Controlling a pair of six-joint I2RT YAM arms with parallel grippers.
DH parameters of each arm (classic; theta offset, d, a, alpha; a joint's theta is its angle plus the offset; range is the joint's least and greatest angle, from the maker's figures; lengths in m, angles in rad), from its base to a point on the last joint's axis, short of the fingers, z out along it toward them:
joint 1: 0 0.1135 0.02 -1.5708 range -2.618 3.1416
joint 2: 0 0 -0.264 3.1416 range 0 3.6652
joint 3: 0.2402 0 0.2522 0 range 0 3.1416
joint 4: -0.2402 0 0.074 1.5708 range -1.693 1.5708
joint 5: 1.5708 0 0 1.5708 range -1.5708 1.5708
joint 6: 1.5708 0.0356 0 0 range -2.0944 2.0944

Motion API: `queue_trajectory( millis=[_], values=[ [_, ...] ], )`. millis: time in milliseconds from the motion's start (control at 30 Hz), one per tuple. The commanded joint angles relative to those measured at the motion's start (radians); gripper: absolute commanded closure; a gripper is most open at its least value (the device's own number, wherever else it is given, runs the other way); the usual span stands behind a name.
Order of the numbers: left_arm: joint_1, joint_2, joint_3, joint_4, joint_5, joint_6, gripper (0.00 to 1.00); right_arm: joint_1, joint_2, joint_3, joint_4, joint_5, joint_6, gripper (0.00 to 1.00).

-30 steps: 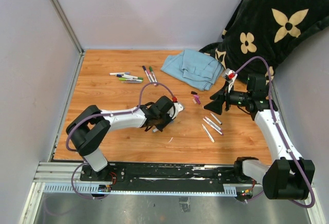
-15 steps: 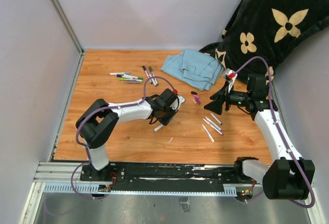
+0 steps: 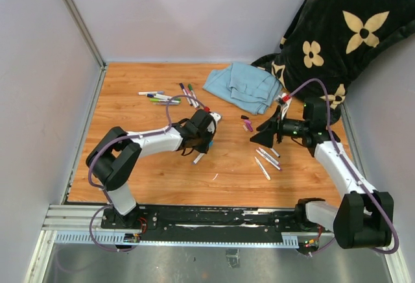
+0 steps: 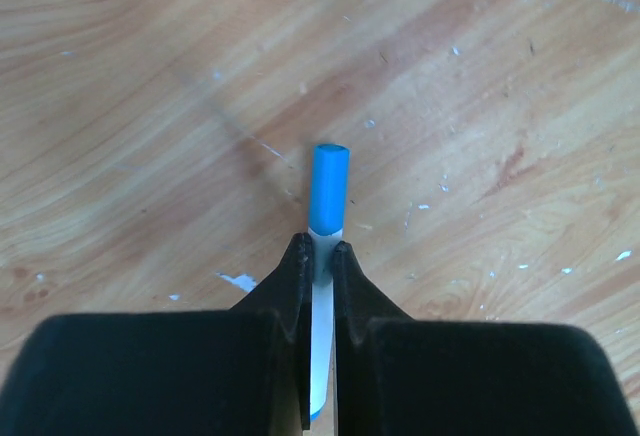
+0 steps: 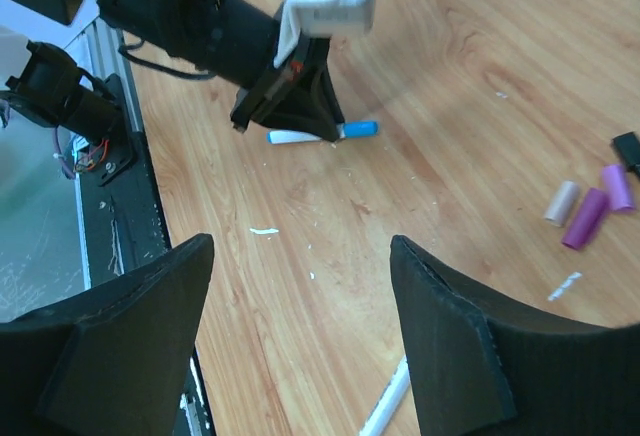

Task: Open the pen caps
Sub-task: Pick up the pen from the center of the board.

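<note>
Left hand (image 4: 319, 256): we see it pinching a white marker (image 4: 320, 366) by the barrel, just behind the tip end.
Blue cap (image 4: 329, 188): seated on that marker's end, poking out past the fingertips, low over the counter (image 4: 120, 106); we cannot tell whether it touches the wood.
Right hand (image 5: 300, 256): spread wide and holding nothing, well apart from the left one, above the counter.
Loose caps (image 5: 585, 218): we count purple, pink, pale and black ones lying together, mid-counter.
Bare barrels (image 3: 267, 158): just below the right hand in the top view.
Capped markers (image 3: 165, 97): clustered at the far left.
Cloth (image 3: 243, 85): blue, crumpled at the far edge.
</note>
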Motion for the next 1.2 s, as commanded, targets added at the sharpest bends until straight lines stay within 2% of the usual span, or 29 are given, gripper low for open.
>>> queue_trajectory(
  millis=[0,133,300,500,700,800,833,867,967,1033,1067,1100,1167],
  values=[
    [0.02,-0.092,-0.07,0.247,0.026,-0.147,1.0,0.097,0.041,-0.072,0.201,0.069,0.151,0.28],
    [0.02,-0.147,-0.159,0.499,0.088,-0.293,1.0,0.179,0.088,-0.144,0.379,0.155,0.258,0.27],
    [0.016,-0.218,-0.289,0.785,0.13,-0.464,1.0,0.264,0.144,-0.147,0.4,0.236,0.286,0.26],
    [-0.03,-0.266,-0.4,1.055,0.071,-0.603,1.0,0.321,0.171,-0.146,0.437,0.252,0.359,0.25],
    [-0.086,-0.226,-0.481,1.308,-0.013,-0.713,1.0,0.381,0.169,-0.138,0.44,0.28,0.389,0.26],
    [-0.109,-0.204,-0.5,1.401,-0.04,-0.752,1.0,0.392,0.183,-0.124,0.394,0.314,0.377,0.3],
    [-0.118,-0.2,-0.504,1.417,-0.057,-0.754,1.0,0.392,0.188,-0.118,0.385,0.315,0.379,0.32],
    [-0.127,-0.198,-0.508,1.43,-0.07,-0.753,1.0,0.392,0.191,-0.114,0.381,0.312,0.38,0.4],
    [-0.139,-0.192,-0.522,1.466,-0.091,-0.756,1.0,0.396,0.191,-0.103,0.381,0.278,0.377,0.75],
    [-0.14,-0.192,-0.537,1.491,-0.096,-0.756,1.0,0.395,0.182,-0.095,0.375,0.258,0.367,0.94],
    [-0.14,-0.195,-0.548,1.506,-0.099,-0.754,1.0,0.394,0.174,-0.092,0.368,0.253,0.36,0.98],
    [-0.14,-0.201,-0.56,1.52,-0.102,-0.752,0.98,0.394,0.169,-0.087,0.36,0.25,0.352,0.99],
    [-0.14,-0.222,-0.588,1.554,-0.102,-0.736,0.86,0.39,0.159,-0.076,0.338,0.236,0.333,0.99]
  ],
)
